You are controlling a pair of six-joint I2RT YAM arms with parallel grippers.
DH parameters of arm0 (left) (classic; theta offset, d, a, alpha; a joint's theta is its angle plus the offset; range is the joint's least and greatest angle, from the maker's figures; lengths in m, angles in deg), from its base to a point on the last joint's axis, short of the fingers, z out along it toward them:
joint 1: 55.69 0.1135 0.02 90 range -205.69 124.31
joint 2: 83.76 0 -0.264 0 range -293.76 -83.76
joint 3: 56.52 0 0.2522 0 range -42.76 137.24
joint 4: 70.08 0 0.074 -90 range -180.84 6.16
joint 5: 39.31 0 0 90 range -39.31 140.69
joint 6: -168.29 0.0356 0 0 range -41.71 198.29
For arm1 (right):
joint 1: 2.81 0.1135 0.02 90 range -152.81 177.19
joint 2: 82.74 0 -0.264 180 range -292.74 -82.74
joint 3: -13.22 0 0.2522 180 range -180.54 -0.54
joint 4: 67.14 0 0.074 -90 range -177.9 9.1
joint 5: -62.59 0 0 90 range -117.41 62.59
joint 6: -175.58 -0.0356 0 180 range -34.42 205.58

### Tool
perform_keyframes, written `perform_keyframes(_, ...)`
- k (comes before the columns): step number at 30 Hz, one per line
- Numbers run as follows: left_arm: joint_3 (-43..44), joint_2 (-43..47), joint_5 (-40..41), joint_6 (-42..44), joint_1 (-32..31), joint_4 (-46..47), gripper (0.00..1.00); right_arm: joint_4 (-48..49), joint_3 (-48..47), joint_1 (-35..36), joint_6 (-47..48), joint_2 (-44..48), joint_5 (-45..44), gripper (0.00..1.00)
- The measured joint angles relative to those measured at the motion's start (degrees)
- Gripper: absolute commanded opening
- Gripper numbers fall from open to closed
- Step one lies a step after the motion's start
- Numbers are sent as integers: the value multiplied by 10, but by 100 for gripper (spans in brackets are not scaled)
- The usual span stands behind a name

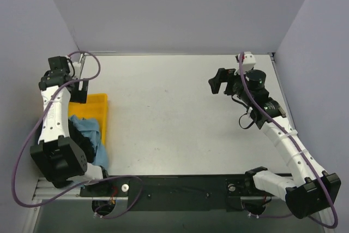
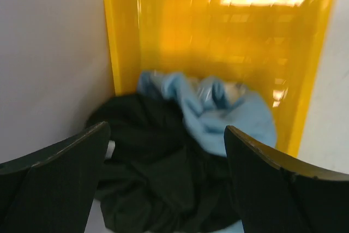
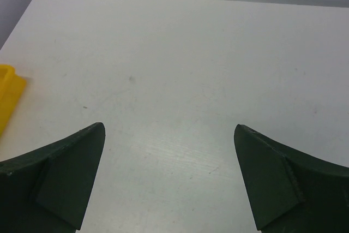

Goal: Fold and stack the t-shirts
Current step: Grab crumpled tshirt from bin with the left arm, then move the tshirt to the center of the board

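One black tee (image 2: pixel 152 178) and one blue tee (image 2: pixel 229 118) lie crumpled, touching, just ahead of the left claw (image 2: pixel 166 135), black nearer and leftward. Left claw wide open, empty. Tray (image 2: pixel 218 36) extends beyond the tees. Right claw (image 3: pixel 169 129) wide open, empty, over the counter (image 3: pixel 180 53); tray corner at its far left.

A scuffed white tabletop (image 1: pixel 174 107) stands boxed in by plain pale-lavender panels: a back wall (image 1: pixel 180 9), a left wall (image 1: pixel 24 36) and a right wall (image 1: pixel 324 36) meeting it at its edges. Soft, even light covers the surface. A black strip (image 1: pixel 185 189) runs along the tabletop's near edge.
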Motion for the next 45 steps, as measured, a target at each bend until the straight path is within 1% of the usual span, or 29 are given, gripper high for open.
perform_keyframes(2, 12, -39, 21, -19, 58, -83, 97, -23, -19, 19, 6, -13, -1, 100)
perform_keyframes(3, 10, -47, 25, -28, 70, -121, 97, -31, -22, 37, 8, -19, -1, 100)
perform_keyframes(5, -9, -42, 32, -44, 69, -166, 97, -49, -23, 57, 10, -30, 0, 99)
perform_keyframes(10, -93, 11, 85, -65, 59, -169, 97, -94, -52, 86, 10, -80, 9, 96)
perform_keyframes(13, -140, 22, 137, -57, 59, -140, 97, -108, -84, 102, 18, -105, 9, 96)
perform_keyframes(14, -160, 22, 167, -46, 59, -119, 97, -108, -89, 108, 20, -108, 9, 96)
perform_keyframes(15, -181, 21, 195, -32, 59, -95, 94, -109, -93, 113, 21, -108, 8, 96)
perform_keyframes(17, -214, 17, 236, -5, 61, -55, 86, -109, -99, 124, 20, -108, 7, 96)
perform_keyframes(18, -219, 12, 246, 4, 62, -48, 73, -109, -101, 129, 19, -108, 7, 96)
perform_keyframes(19, -219, 5, 252, 9, 63, -44, 63, -109, -101, 134, 19, -108, 6, 96)
perform_keyframes(20, -218, -2, 255, 10, 63, -38, 30, -109, -102, 137, 19, -108, 5, 96)
perform_keyframes(21, -218, -9, 257, 12, 63, -33, 10, -109, -102, 141, 19, -108, 3, 96)
perform_keyframes(22, -218, -16, 260, 12, 63, -29, 0, -110, -102, 143, 21, -108, 1, 96)
perform_keyframes(25, -209, -25, 267, 18, 63, -29, 0, -117, -102, 146, 25, -108, -6, 96)
perform_keyframes(27, -183, -25, 265, 19, 63, -43, 0, -120, -102, 146, 28, -108, -12, 96)
perform_keyframes(29, -117, -24, 256, 19, 63, -69, 0, -120, -102, 146, 30, -108, -15, 96)
perform_keyframes(32, 7, -23, 235, 18, 61, -98, 0, -123, -103, 146, 32, -108, -17, 96)
perform_keyframes(36, 181, -16, 163, 14, 55, -133, 0, -128, -112, 151, 32, -108, -17, 96)
perform_keyframes(39, 292, -11, 101, 10, 31, -148, 0, -129, -125, 154, 31, -108, -12, 96)
perform_keyframes(41, 361, -10, 72, 9, -18, -155, 0, -131, -136, 156, 29, -108, -2, 96)
perform_keyframes(42, 391, -11, 57, 8, -56, -156, 0, -133, -143, 157, 28, -109, 3, 96)
perform_keyframes(45, 448, -14, -14, 6, -158, -158, 0, -140, -162, 158, 21, -109, 18, 97)
